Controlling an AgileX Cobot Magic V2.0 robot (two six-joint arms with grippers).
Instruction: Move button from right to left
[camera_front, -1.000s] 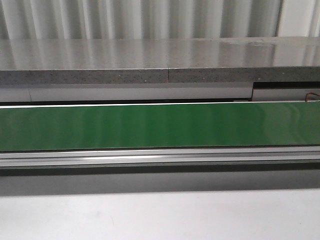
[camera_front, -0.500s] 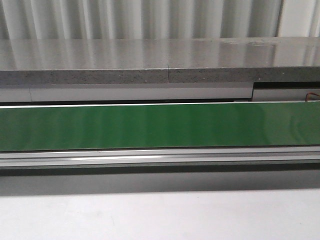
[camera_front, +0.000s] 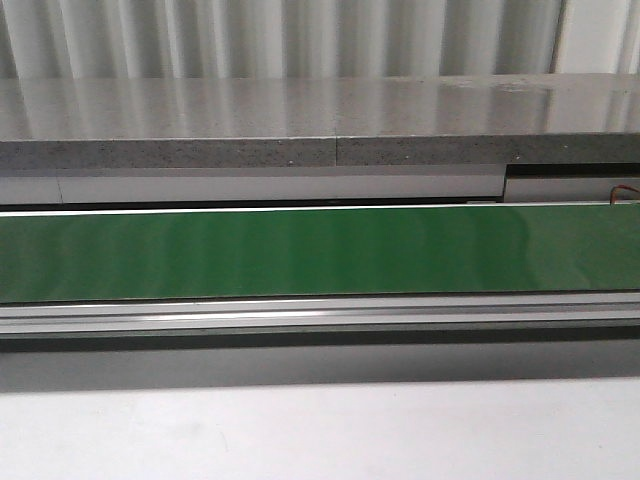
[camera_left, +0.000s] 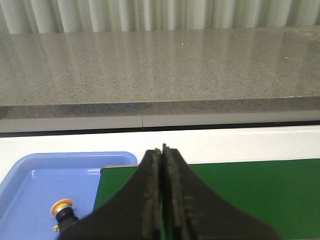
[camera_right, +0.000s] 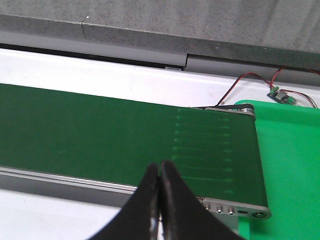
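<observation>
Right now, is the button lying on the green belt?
No. In the left wrist view the button sits in the blue tray, beside the belt.

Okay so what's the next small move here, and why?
Probably none for carrying: hold both arms. The button already lies in the blue tray at the conveyor belt end, and the left claw and right claw are shut, empty.

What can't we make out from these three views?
- Button: left wrist view only; lower body cut off by the frame edge and the left gripper.
- Blue tray: near part out of frame.
- Green tray: right wrist view, mostly cut off; contents unknown.
- Front view: only the belt; no arms, no trays.
</observation>
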